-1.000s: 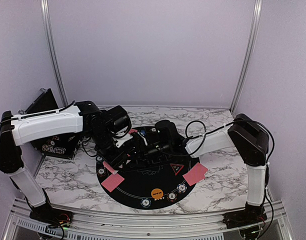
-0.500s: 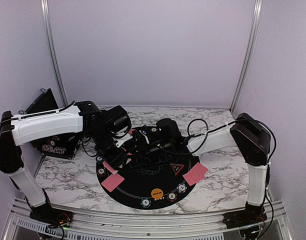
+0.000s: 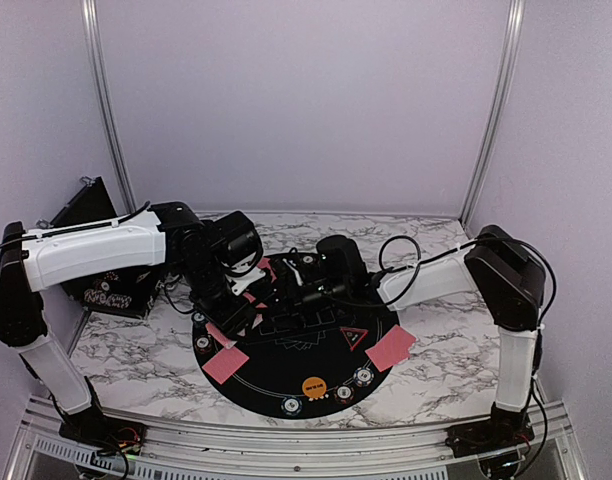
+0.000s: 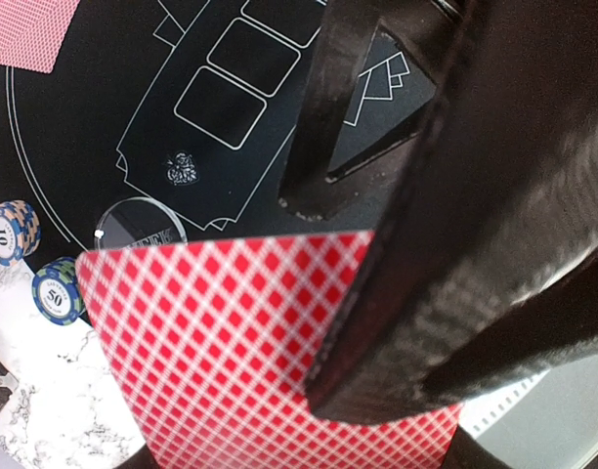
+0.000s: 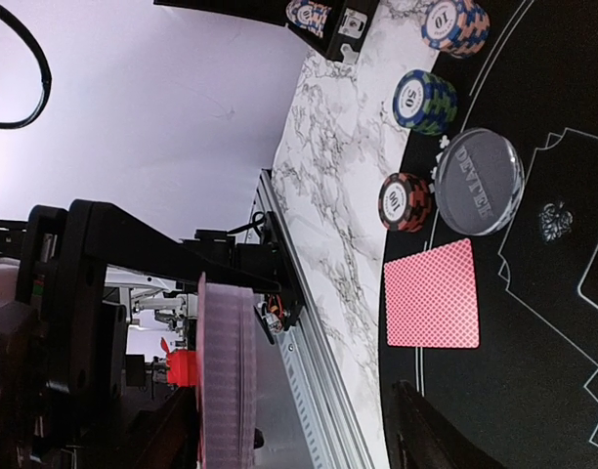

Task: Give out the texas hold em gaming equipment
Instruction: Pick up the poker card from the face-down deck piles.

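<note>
**Left fingers hold the cards, right fingers stand wide beside them**

The left gripper (image 3: 251, 292) is closed on a stack of red-backed cards (image 5: 227, 371). Seen from the left wrist, one black finger (image 4: 446, 244) lies across the red diamond back of the stack and presses on it. The stack is up in the air over the black round mat (image 3: 276, 375), not lying on it.

The right gripper (image 5: 299, 432) faces the left one. Its fingers are spread wide and hold nothing. The stack stands on its thin side just beside one right finger (image 5: 172, 435). I cannot tell if they touch.

Out past the right fingertips, a single card (image 5: 432, 293) lies flat, back up, at the edge of the mat. Just past it sits a clear dealer button (image 5: 478, 182). Right next to the button is a red and black chip (image 5: 406, 201). A bit farther out are a blue and green chip (image 5: 424, 101) and a pale orange and blue chip (image 5: 455, 24), along the rim of the mat.

Other pieces lie well apart from both sets of fingers, toward the arm bases. A red triangle marker (image 3: 353, 336) is on the mat below the right gripper. A second card (image 3: 390, 347) hangs over the mat's edge onto the marble table (image 3: 136, 350). An orange button (image 3: 313, 385) sits near the front rim. Three more chips (image 3: 344, 393) curve around it.
</note>
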`<move>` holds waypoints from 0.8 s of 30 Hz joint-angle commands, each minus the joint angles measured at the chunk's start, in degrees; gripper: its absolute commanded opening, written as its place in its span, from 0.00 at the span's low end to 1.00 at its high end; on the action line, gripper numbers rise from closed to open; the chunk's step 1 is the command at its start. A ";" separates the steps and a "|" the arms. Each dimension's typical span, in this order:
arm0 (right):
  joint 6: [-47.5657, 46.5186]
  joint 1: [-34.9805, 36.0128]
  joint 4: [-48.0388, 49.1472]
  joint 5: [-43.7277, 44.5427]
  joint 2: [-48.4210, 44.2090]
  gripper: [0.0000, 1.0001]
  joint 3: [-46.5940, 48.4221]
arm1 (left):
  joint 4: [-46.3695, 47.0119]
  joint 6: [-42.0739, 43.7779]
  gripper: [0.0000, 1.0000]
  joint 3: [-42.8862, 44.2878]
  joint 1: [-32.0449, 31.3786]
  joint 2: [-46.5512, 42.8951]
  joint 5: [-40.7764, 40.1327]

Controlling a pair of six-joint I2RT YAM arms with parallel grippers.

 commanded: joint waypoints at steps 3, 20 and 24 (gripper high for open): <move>-0.78 -0.67 -1.58 1.56 -3.07 0.63 -0.51 | -0.42 0.64 0.58 0.91 -0.28 -1.72 0.69; 2.05 -1.28 2.22 1.14 -7.57 0.56 -4.60 | -0.46 0.64 0.58 0.56 -0.27 -1.90 0.39; 3.83 -1.31 4.55 0.69 -8.27 0.50 -5.92 | -0.45 0.62 0.58 0.55 -0.33 -1.70 0.41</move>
